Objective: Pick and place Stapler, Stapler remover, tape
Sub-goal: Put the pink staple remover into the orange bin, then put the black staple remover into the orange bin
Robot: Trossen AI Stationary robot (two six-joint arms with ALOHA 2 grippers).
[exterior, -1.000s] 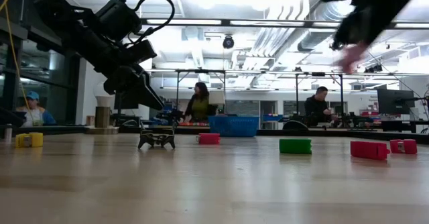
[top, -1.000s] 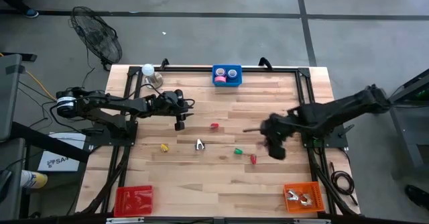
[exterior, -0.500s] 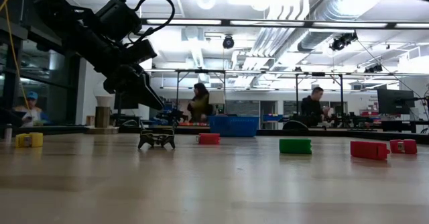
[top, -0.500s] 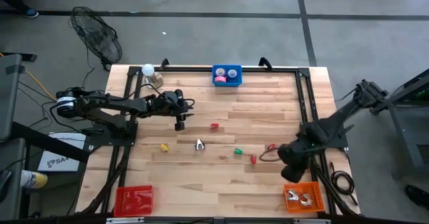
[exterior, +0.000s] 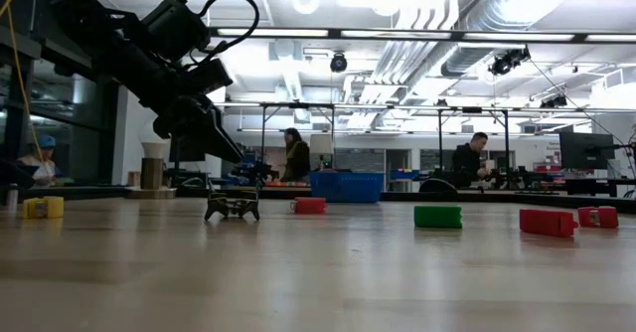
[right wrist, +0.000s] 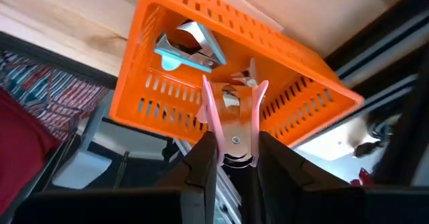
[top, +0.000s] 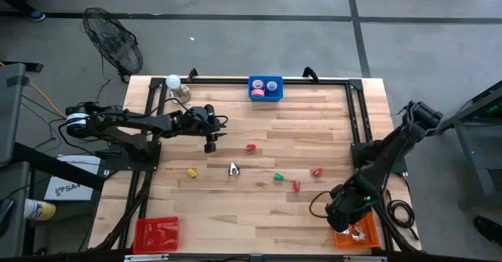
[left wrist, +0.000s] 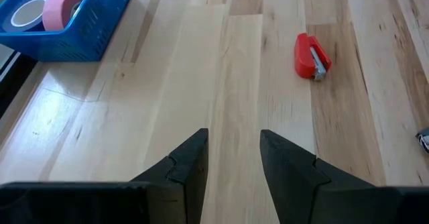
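1. The right gripper (right wrist: pixel 231 158) is hanging over the orange basket (right wrist: pixel 295 117) at the table's near right corner, gripping a pink-handled staple remover (right wrist: pixel 232 110) between its fingers (another remover (right wrist: pixel 190 44) is already lying inside).
2. The left gripper (left wrist: pixel 231 158) is hovering with fingers parted and nothing between them, to the left of a red stapler (left wrist: pixel 310 56).
3. Tape rolls (left wrist: pixel 62 9) are sitting in the blue basket (top: pixel 265 89) at the far edge.
4. Bare wood is lying between the scattered staplers (top: pixel 296 186) mid-table.
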